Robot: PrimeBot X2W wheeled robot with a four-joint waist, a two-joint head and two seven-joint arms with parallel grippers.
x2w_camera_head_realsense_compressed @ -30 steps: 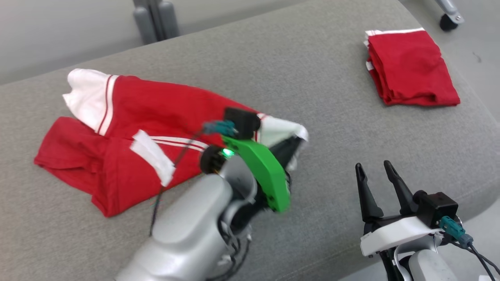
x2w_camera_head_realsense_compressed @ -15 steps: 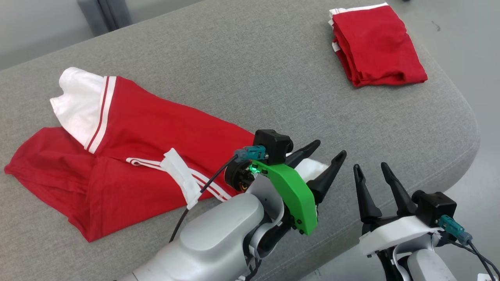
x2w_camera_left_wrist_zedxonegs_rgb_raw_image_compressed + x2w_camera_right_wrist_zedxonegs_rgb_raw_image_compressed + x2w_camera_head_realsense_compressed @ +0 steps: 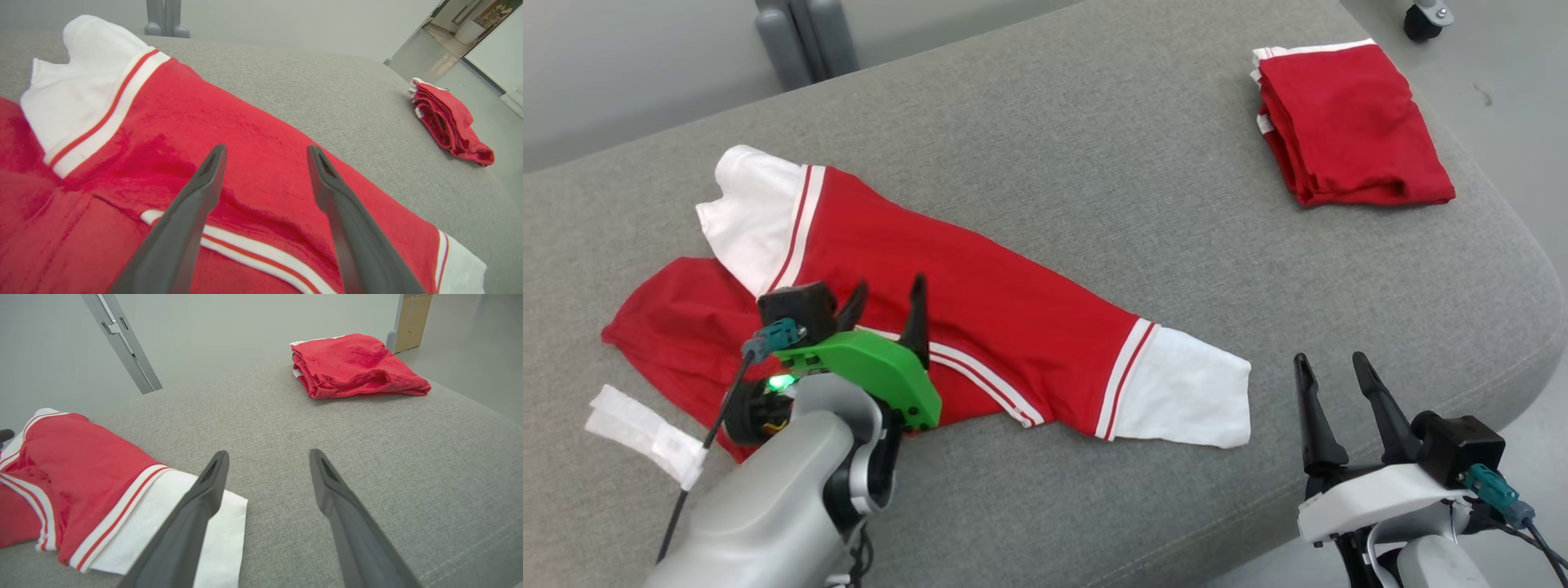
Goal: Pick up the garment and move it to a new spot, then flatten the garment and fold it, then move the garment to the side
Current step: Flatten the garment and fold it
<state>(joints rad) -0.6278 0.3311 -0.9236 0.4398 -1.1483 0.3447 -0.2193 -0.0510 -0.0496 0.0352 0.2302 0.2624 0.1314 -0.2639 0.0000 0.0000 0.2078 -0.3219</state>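
Garment (image 3: 1013,318) first: red cloth with white ends and thin red-and-white stripes, spread across the left and middle of your head view on the grey cushion (image 3: 1094,122). One white end sits at the upper left. The other lies flat at lower centre, and in the right wrist view it reaches in from the left, under the near finger. At the far left of the head view the red cloth is bunched and doubled over.

Your left gripper (image 3: 890,284) is over the middle of the red cloth with its jaws released and spread wide. The left wrist view shows nothing between them. You cannot tell from these views whether the tips touch the cloth.

Your right gripper (image 3: 1330,358) is at the lower right of the head view, also spread and holding nothing, just beside the lower white end.

The white strip (image 3: 645,433) at the lower left is a tag of tape on the left arm's cable. A folded red cloth (image 3: 1347,122) rests at the upper right, well apart from the rest. A grey post (image 3: 800,41) stands beyond the cushion at the top.
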